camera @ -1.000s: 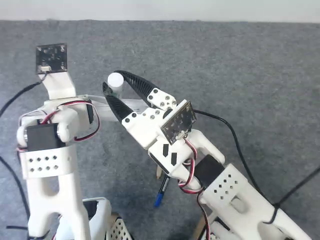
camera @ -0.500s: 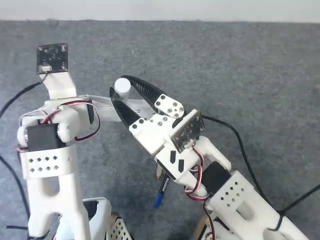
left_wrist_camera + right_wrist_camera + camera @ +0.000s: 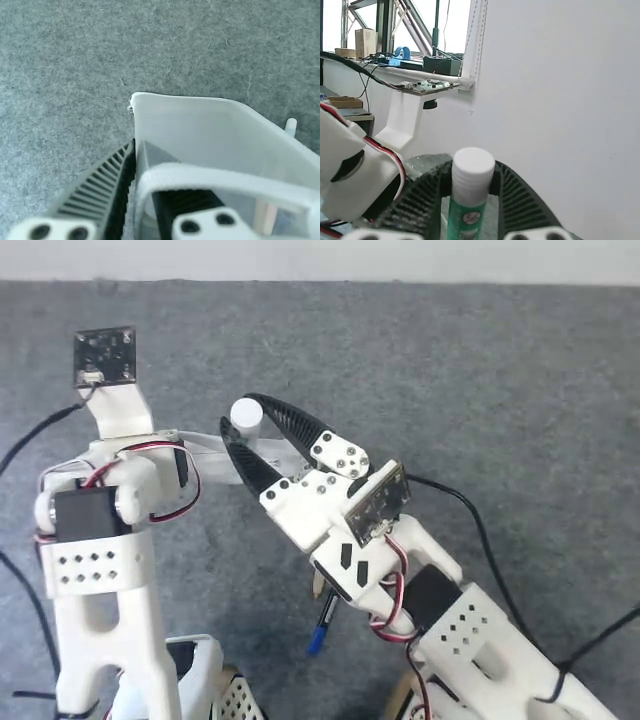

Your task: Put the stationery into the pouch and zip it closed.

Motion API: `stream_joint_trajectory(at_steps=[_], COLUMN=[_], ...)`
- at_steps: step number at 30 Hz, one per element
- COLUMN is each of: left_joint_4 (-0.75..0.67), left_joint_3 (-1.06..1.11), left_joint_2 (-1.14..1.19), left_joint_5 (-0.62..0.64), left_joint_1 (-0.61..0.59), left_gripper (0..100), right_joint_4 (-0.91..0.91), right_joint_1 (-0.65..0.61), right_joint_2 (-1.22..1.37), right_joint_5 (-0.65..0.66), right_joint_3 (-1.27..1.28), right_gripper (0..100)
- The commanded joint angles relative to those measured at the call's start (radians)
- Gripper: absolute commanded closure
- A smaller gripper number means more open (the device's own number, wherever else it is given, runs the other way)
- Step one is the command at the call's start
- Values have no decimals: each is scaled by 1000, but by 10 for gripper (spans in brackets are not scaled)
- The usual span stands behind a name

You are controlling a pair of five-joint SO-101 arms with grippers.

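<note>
Left pincer (image 3: 139,150) clamps the rim of the translucent white pouch (image 3: 200,130), left of centre on the grey felt worktop (image 3: 500,370). Right pincer (image 3: 471,172) pinches the white-capped green glue stick (image 3: 245,415) by the pouch mouth, not yet inside. A blue pen (image 3: 320,625) lies under the right arm near the front edge. Zip not closed.

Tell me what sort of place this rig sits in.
Probably a robotics lab or workshop: two small arms on a grey felt-covered table, a bare circuit board on the left arm, with cables and boxes by the window.
</note>
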Motion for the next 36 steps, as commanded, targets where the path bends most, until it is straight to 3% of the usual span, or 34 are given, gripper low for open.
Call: stream_joint_trajectory(at_steps=[1,16,36], left_joint_4=[-40,-40,-40], left_joint_3=[-22,-22,-21], left_joint_2=[-8,-8,-8], left_joint_5=[23,23,23], left_joint_1=[5,5,5], left_gripper=[989,989,989], right_joint_4=[-24,28,-67], right_joint_1=[10,4,-12], right_joint_2=[56,-180,19], right_joint_5=[-14,-20,-23], right_joint_3=[-2,5,57], right_gripper=[992,992,992])
